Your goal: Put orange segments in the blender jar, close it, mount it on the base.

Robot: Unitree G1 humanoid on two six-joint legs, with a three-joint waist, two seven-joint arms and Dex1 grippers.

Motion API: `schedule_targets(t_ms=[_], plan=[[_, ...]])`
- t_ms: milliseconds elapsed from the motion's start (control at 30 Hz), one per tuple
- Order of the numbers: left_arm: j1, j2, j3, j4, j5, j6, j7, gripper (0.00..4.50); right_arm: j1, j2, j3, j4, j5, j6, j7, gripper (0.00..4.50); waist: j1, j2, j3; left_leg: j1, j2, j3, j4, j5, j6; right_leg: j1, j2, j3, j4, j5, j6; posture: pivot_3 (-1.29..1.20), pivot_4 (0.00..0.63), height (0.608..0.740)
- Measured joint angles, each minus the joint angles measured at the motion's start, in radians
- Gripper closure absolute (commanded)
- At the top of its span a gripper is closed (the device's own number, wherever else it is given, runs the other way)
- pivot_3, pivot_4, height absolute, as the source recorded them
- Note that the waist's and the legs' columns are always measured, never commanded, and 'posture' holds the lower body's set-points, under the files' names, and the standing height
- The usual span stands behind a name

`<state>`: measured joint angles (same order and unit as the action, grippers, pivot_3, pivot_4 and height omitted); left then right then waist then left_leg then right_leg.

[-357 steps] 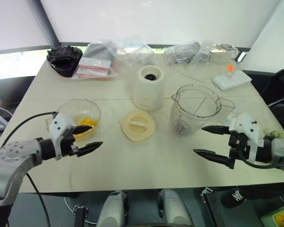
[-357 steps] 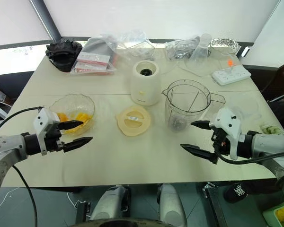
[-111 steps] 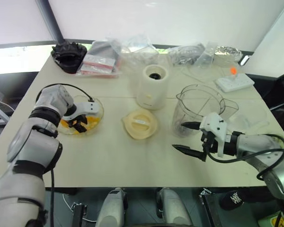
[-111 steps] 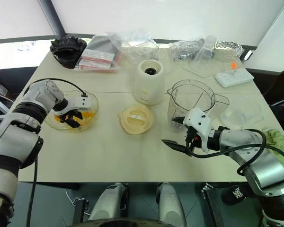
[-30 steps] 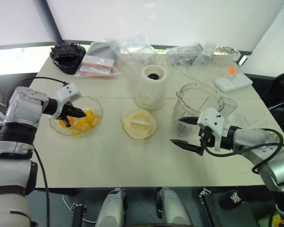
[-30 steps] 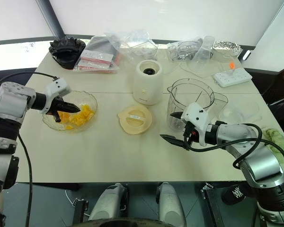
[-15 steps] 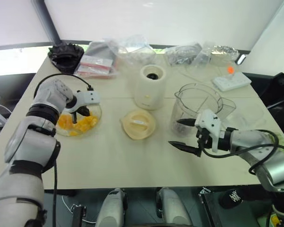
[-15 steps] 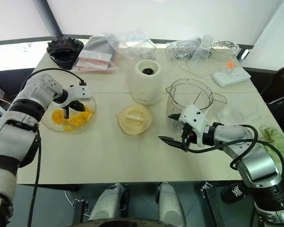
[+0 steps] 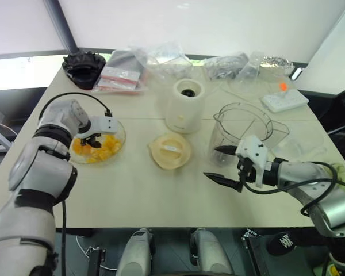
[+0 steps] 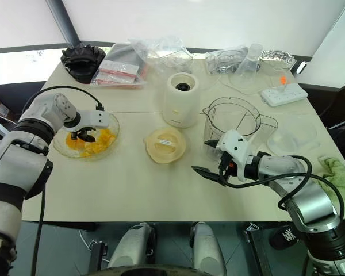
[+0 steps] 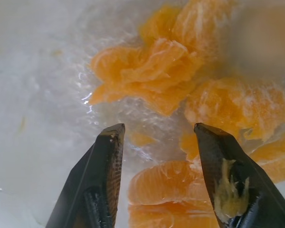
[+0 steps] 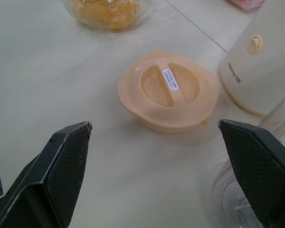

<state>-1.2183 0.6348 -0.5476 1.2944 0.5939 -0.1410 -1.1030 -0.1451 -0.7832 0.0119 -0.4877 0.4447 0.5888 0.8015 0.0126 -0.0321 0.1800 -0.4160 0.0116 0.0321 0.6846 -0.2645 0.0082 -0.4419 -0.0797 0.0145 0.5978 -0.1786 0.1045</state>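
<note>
Several orange segments [image 11: 156,71] lie in a shallow clear dish [image 9: 122,138] at the table's left. My left gripper [image 11: 156,130] points down into the dish, open, its fingertips just above the segments, and one segment [image 11: 164,187] lies below the gap. The blender jar [image 9: 241,129] stands upright and uncovered at the right of centre. The cream base [image 9: 185,106] stands behind the flat cream lid [image 9: 169,150], which lies on the table. My right gripper [image 9: 211,162] hovers wide open in front of the jar, holding nothing.
Clear plastic bags [image 9: 161,57] and a black object [image 9: 80,60] line the far edge. A white power strip [image 9: 284,100] lies at the back right. A clear plastic piece [image 10: 293,135] lies right of the jar, with a green cloth [image 10: 339,172] by the right edge.
My left gripper was open at the dish's edge. It has tipped down into the dish and narrowed over the segments. The right arm has moved a little.
</note>
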Motion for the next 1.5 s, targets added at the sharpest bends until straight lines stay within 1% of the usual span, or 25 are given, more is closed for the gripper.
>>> schedule_targets(t_ms=[200, 433, 567, 733, 900, 1067, 1300, 1500], plan=[[-0.005, 0.001, -0.031, 0.001, 0.051, -0.035, 0.034, 1.98, 0.0, 0.01, 0.0, 0.0, -0.001, 0.0, -0.005, 0.0, 0.0, 0.0, 0.0, 0.0, 0.0, 0.0, 0.0, 0.0, 0.0, 0.0, 0.0, 0.0, 0.0, 0.0, 0.0, 0.0, 0.15, 0.74], [-0.068, -0.006, 0.015, 0.0, 0.02, 0.083, 0.008, 1.98, -0.015, 0.024, 0.015, 0.003, -0.02, -0.008, -0.006, 0.0, -0.001, 0.0, 0.0, 0.0, 0.0, 0.0, 0.0, 0.0, 0.0, 0.0, 0.0, 0.0, 0.0, 0.0, 0.0, 0.0, 0.15, 0.74], [-0.072, 0.02, 0.022, -0.005, 0.008, 0.121, -0.049, 1.98, -0.021, 0.053, 0.024, 0.014, -0.031, -0.023, -0.011, 0.0, -0.006, 0.0, 0.0, 0.0, 0.0, 0.0, 0.0, 0.0, 0.0, 0.0, 0.001, 0.0, 0.0, 0.0, 0.0, 0.0, 0.15, 0.74], [-0.074, 0.075, 0.013, -0.035, 0.019, 0.088, -0.119, 1.98, -0.03, 0.101, 0.061, 0.036, -0.059, -0.046, -0.024, 0.0, -0.006, 0.0, 0.0, 0.0, 0.0, 0.0, 0.0, 0.0, 0.0, 0.0, 0.001, 0.0, 0.001, 0.0, 0.0, 0.0, 0.15, 0.74], [-0.073, 0.113, -0.059, -0.039, 0.094, -0.018, -0.136, 1.98, -0.035, 0.137, 0.066, 0.053, -0.08, -0.068, -0.037, 0.0, 0.0, 0.0, 0.0, 0.0, 0.0, 0.0, 0.0, 0.0, 0.0, 0.0, 0.0, 0.0, 0.0, 0.0, 0.0, 0.0, 0.15, 0.74], [-0.073, 0.099, -0.128, -0.008, 0.171, -0.077, -0.123, 1.98, -0.027, 0.156, 0.081, 0.053, -0.09, -0.073, -0.05, 0.0, 0.0, 0.0, 0.0, 0.0, 0.0, 0.0, 0.0, 0.0, 0.0, 0.0, 0.0, 0.0, 0.0, 0.0, 0.0, 0.0, 0.15, 0.74], [-0.073, 0.035, -0.146, 0.009, 0.193, -0.092, -0.087, 1.98, -0.015, 0.167, 0.085, 0.05, -0.097, -0.072, -0.069, 0.0, -0.001, 0.0, 0.0, 0.0, 0.0, 0.0, 0.0, 0.0, 0.0, 0.0, 0.0, 0.0, 0.0, 0.0, 0.0, 0.0, 0.15, 0.74], [-0.072, 0.029, -0.171, 0.021, 0.229, -0.107, -0.014, 1.98, 0.018, 0.167, 0.082, 0.023, -0.096, -0.064, -0.08, 0.0, -0.003, -0.001, 0.0, 0.0, 0.0, 0.0, 0.0, 0.0, 0.0, 0.0, 0.0, 0.0, 0.001, 0.0, 0.0, 0.0, 0.15, 0.74]])
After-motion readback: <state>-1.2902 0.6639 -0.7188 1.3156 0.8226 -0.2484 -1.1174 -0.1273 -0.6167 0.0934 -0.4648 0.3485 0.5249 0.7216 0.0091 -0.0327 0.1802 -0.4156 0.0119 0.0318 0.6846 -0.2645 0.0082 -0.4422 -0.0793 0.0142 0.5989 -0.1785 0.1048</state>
